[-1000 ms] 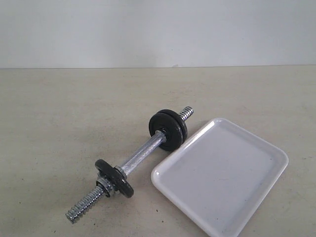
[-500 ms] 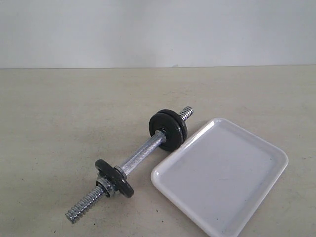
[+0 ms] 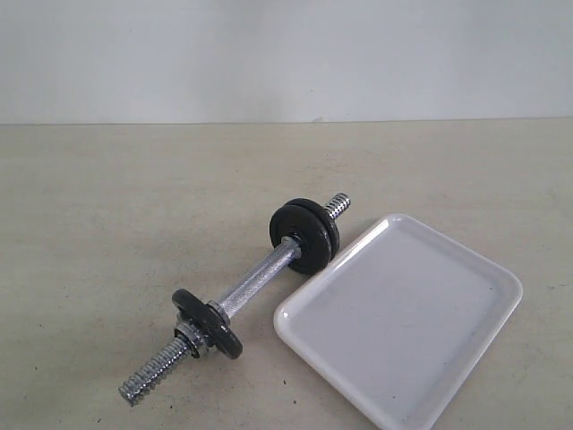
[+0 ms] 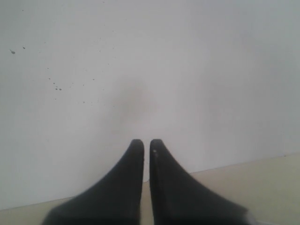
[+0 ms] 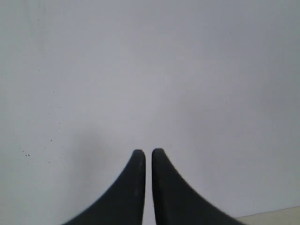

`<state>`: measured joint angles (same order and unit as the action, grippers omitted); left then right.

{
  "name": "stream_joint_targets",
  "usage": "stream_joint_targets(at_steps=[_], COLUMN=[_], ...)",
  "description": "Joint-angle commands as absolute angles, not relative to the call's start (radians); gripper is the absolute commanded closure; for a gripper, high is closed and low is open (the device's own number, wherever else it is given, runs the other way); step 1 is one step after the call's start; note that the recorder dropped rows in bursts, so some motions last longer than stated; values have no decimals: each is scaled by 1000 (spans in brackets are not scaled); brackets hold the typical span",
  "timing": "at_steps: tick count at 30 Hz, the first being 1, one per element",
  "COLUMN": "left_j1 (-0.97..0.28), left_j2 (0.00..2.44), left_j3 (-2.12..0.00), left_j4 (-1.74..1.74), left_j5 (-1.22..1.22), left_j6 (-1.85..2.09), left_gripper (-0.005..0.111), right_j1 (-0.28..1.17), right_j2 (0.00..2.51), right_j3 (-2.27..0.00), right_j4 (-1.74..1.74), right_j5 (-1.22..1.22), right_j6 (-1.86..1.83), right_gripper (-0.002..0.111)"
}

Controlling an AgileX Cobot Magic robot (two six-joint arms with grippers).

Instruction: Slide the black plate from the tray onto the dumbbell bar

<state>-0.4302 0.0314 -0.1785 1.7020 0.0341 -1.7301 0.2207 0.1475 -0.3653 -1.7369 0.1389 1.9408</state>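
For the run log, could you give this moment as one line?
tray: no plate; dumbbell bar: discs both ends; left gripper: shut; right gripper: shut

Table (image 3: 107, 197) open at left and behind; right side crowded.
The middle is crossed diagonally by the dumbbell bar (image 3: 255, 276). The tray (image 3: 403, 305) is set just beside the far discs (image 3: 306, 235), with only a narrow gap. The near threaded end (image 3: 154, 374) is unobstructed.

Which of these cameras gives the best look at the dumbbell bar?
The exterior view: the dumbbell bar lies there whole, on the table beside the tray. The wrist views show none of it, only the left end effector and right end effector, shut, against a pale wall.
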Motion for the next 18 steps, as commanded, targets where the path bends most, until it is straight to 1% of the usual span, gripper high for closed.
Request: stream_joint_targets(at_steps=[1,5,9,13,18], left_j1=[-429,-429,-429,-429,-429], left_j2=[24,24,24,24,24], left_j3=[-174,-174,-174,-174,-174], left_j4=[1690,1690,1690,1690,1690], left_j5=[27,27,27,27,27], left_j6=[-1742,-1742,-1742,-1742,-1742], left_gripper=[102,102,102,102,102], right_j1=[219,219,210,133,40], right_j2=[74,5,0,0,0], right_j3=[-361,-334,-242,-149,-93], right_j4=[-1739,-1739,-1730,-1705,-1709], right_j5=[106,95,97,75,38], right_j6=[1812,1748,1754,1815,1816], right_gripper=[104,104,104,104,104])
